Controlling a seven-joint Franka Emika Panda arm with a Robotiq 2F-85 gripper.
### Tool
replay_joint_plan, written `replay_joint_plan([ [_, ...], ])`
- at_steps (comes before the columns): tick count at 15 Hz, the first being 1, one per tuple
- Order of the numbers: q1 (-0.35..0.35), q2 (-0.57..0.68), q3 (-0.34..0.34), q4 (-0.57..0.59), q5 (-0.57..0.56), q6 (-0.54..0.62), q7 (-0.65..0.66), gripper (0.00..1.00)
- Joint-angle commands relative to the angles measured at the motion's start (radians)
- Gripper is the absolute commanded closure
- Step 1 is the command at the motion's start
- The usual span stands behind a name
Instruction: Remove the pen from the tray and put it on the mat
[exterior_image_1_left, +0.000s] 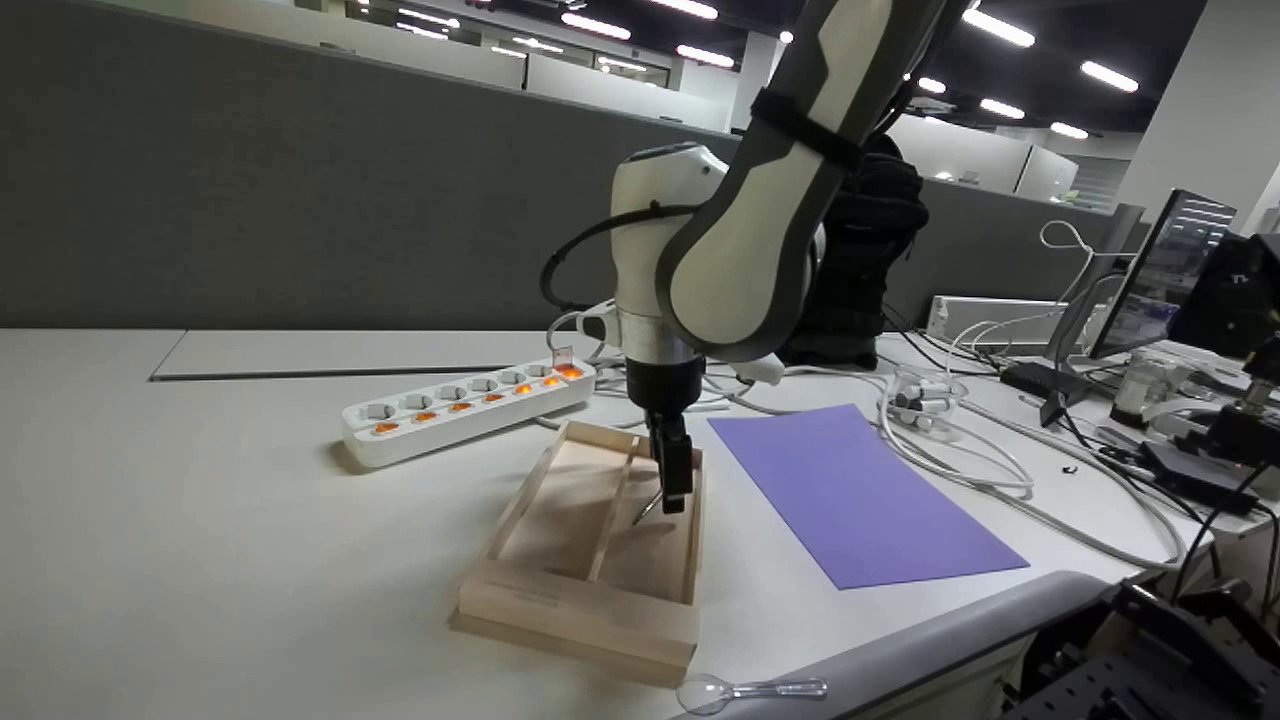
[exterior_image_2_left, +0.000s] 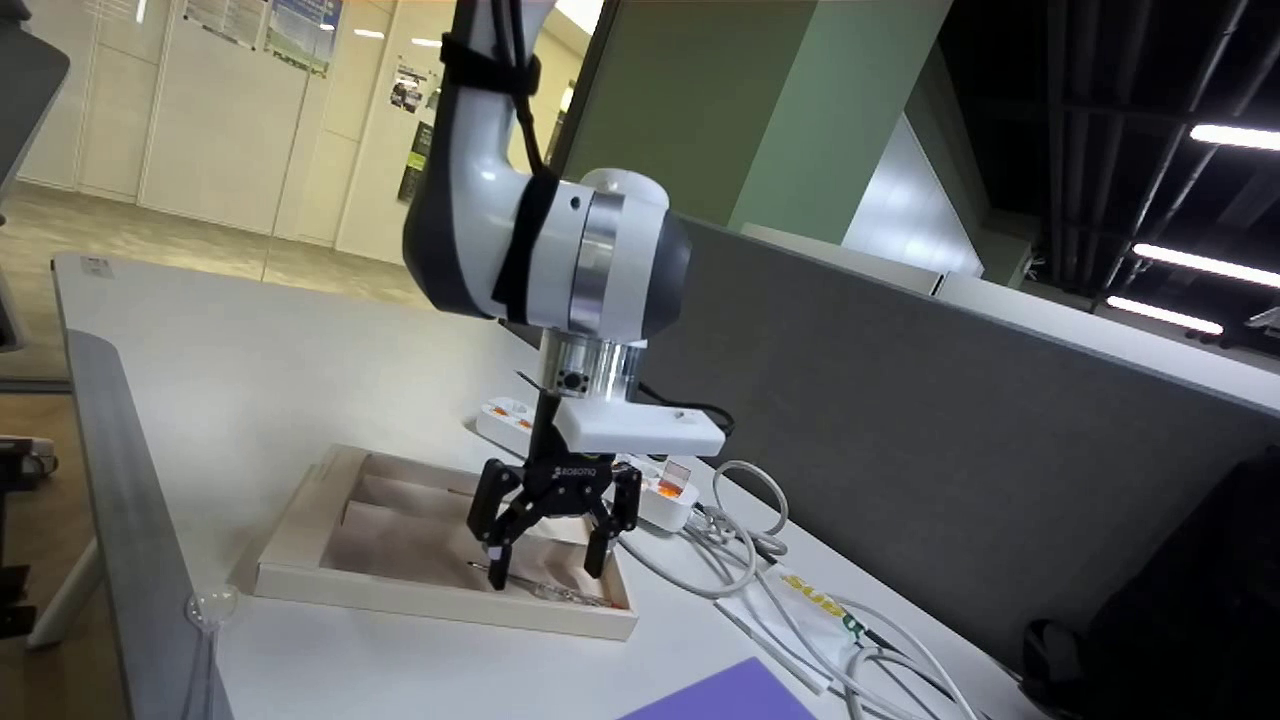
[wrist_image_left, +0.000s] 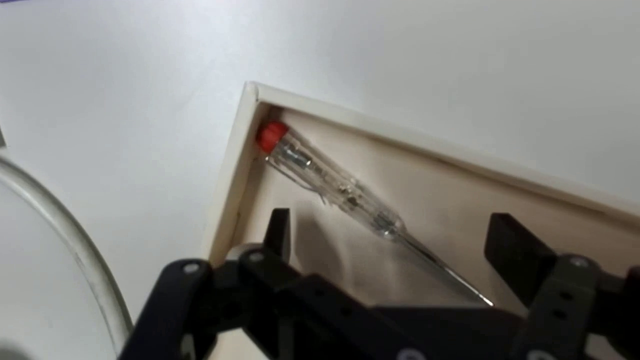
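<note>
The wrist view shows us the pen, clear-bodied, its red end in a corner of the tray; in an exterior view we catch only its thin shaft but the whole mat, right of the tray. The arm slants down, its gripper vertical and spread wide near the pen.
</note>
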Motion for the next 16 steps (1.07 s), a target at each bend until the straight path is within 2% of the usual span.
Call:
replay_joint_plan([
  [1, -0.041, 0.046, 0.037, 0.031, 0.025, 0.016, -0.073, 0.00],
  [4, -0.055, 0.056, 0.054, 0.034, 0.054, 0.010, -0.129, 0.00],
  [5, -0.056, 0.053, 0.054, 0.034, 0.064, 0.011, -0.141, 0.25],
  [6, -0.057, 0.051, 0.053, 0.033, 0.072, 0.012, -0.151, 0.25],
  [7, -0.056, 0.048, 0.053, 0.034, 0.082, 0.012, -0.160, 0.31],
  [10, -0.053, 0.038, 0.052, 0.034, 0.110, 0.009, -0.190, 0.54],
  [16, -0.043, 0.012, 0.054, 0.029, 0.145, -0.009, -0.243, 0.94],
])
